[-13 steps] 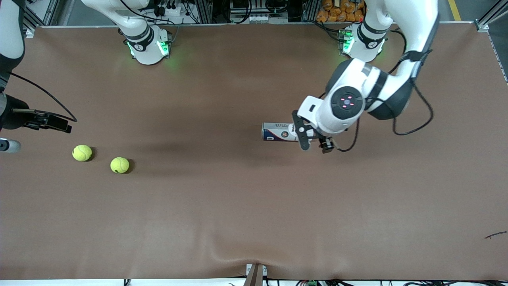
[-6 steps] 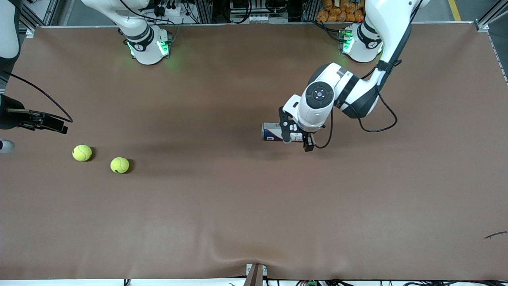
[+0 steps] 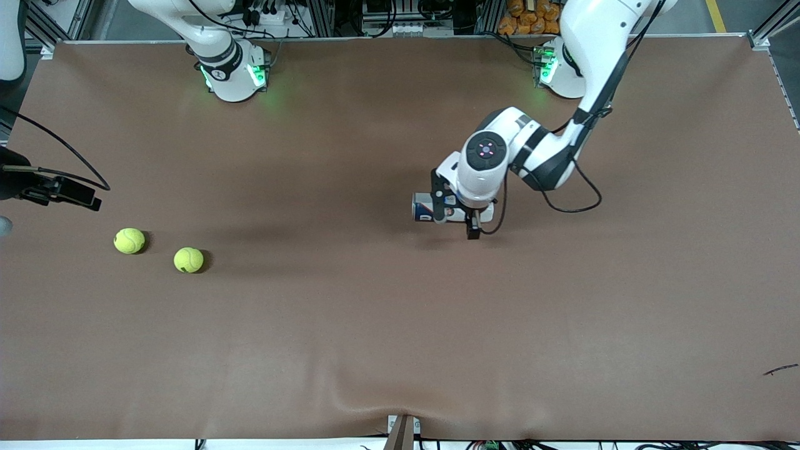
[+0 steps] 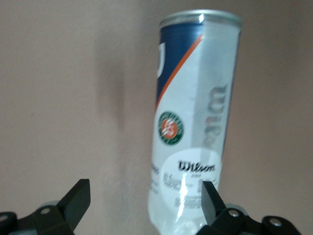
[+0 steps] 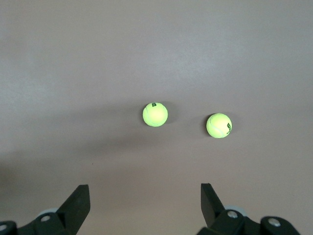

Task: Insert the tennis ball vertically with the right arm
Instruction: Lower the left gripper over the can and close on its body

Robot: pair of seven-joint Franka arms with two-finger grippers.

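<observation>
Over the lying tennis can (image 3: 431,207), the left gripper (image 3: 455,212) is hovering with jaws wide and empty. Toward the right arm's end of the counter (image 3: 400,325), both tennis balls (image 3: 129,240) are lying untouched; the right gripper (image 5: 145,208), equally open and empty, is waiting above them, insertion not begun.

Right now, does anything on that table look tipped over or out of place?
Yes: the tennis ball can lies on its side under the open left end effector, though balls should drop in vertically. Two tennis balls sit loose toward the right arm's end.
</observation>
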